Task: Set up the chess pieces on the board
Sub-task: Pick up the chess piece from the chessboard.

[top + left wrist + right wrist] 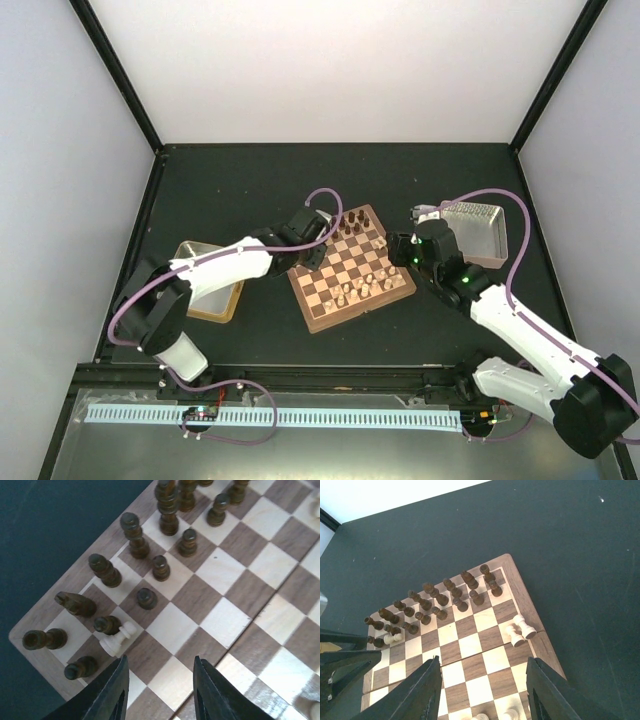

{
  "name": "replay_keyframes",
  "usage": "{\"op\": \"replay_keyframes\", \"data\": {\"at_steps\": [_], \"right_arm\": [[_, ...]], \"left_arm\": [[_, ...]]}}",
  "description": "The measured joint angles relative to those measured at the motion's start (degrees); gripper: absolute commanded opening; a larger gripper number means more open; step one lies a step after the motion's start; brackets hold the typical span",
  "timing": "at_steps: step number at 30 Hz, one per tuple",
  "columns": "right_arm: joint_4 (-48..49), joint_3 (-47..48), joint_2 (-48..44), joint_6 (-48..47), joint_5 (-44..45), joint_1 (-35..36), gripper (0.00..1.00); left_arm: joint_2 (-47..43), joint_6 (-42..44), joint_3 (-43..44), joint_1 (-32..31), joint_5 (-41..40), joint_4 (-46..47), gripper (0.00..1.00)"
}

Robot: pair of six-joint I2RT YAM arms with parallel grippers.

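Top external view: we record the board (328, 293) lying askew at the middle of the dark surface (230, 190). The left tray (215, 300) sits toward the left edge and the right tray (484, 232) toward the right edge. Dark chessmen (436, 601) fill the board's far rows.

Chess pieces: one cream pawn (118, 641) lies toppled among the dark men at a board corner. Two cream pieces (519, 630) lie on their sides by the board's right border.

Left tool (160, 666): released, fingers apart, nothing between them, hanging over that corner's squares.

Right tool (484, 664): released likewise, empty, above the board's right border.
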Motion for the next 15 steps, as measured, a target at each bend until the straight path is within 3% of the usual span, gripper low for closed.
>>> {"op": "replay_keyframes", "data": {"at_steps": [8, 15], "right_arm": [[-0.90, 0.00, -0.39, 1.03, 0.76, 0.00, 0.48], [-1.05, 0.00, -0.48, 1.31, 1.53, -0.04, 0.47]], "left_arm": [[6.16, 0.02, 6.43, 0.07, -6.43, -5.64, 0.43], [8.76, -0.15, 7.58, 0.33, -8.20, -7.82, 0.31]]}}
